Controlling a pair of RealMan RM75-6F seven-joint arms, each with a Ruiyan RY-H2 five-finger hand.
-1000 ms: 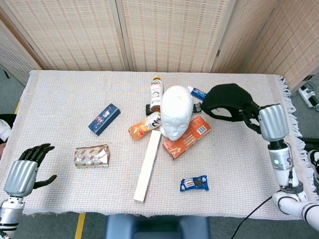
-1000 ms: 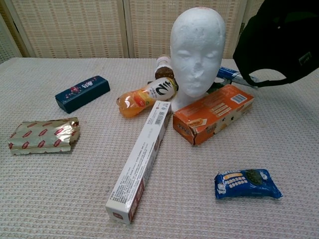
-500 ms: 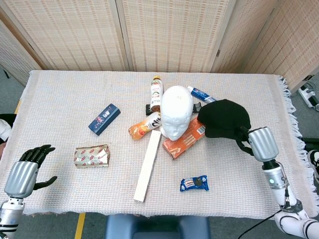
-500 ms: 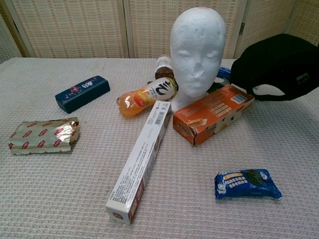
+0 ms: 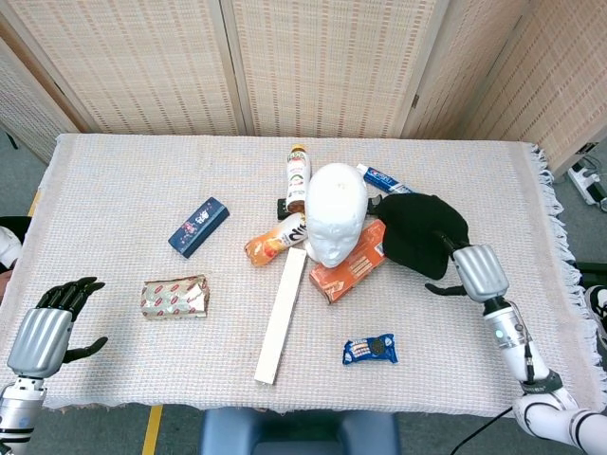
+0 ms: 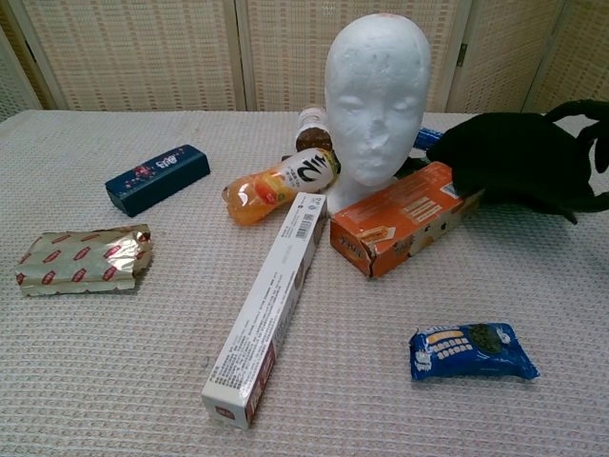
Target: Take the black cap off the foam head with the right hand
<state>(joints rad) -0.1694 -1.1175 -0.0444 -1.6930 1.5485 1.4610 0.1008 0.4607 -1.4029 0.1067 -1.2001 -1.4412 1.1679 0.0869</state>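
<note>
The white foam head [image 5: 334, 213] stands bare at the table's middle, also plain in the chest view [image 6: 376, 95]. The black cap [image 5: 417, 232] lies on the cloth just right of it, its left edge over the orange box [image 5: 346, 270]; the chest view shows the cap [image 6: 514, 157] slumped flat. My right hand [image 5: 474, 270] sits at the cap's right rim, and its dark fingers [image 6: 582, 112] arch apart above the fabric without gripping it. My left hand [image 5: 43, 332] hovers at the near left corner, fingers apart, holding nothing.
A long white box [image 5: 282, 316] lies in front of the head, with a blue cookie pack [image 5: 370, 351] to its right. An orange bottle [image 5: 275, 239], brown bottle [image 5: 297, 175] and toothpaste tube [image 5: 379, 177] crowd the head. A navy box [image 5: 199, 226] and foil packet [image 5: 174, 297] lie left.
My right hand carried the cap down and toward me from mid-air and set it on the table beside the head; its fingers have come apart. The left hand stayed still.
</note>
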